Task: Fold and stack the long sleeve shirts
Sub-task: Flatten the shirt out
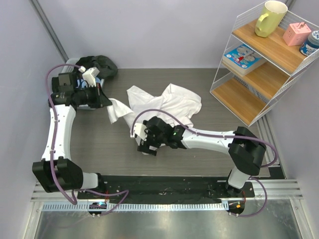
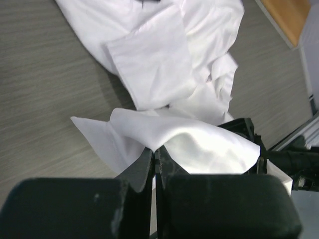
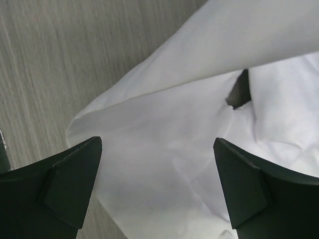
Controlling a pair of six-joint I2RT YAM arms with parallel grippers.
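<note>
Left tool: pressed together, pinching a fold of the white shirt, which lies crumpled just ahead on the bench.
Right tool: spread, cloth directly beneath, nothing gripped.
Step, we judge: opening the shirt flat before folding.
Next: right tool must pinch an edge.

Robotics lab, enclosed test cell. Boxed in by plain grey wall panels; wood-grain table edged with aluminium rail, left arm and right arm bolted on. Household items on white wire shelf: yellow mug, pink box.
</note>
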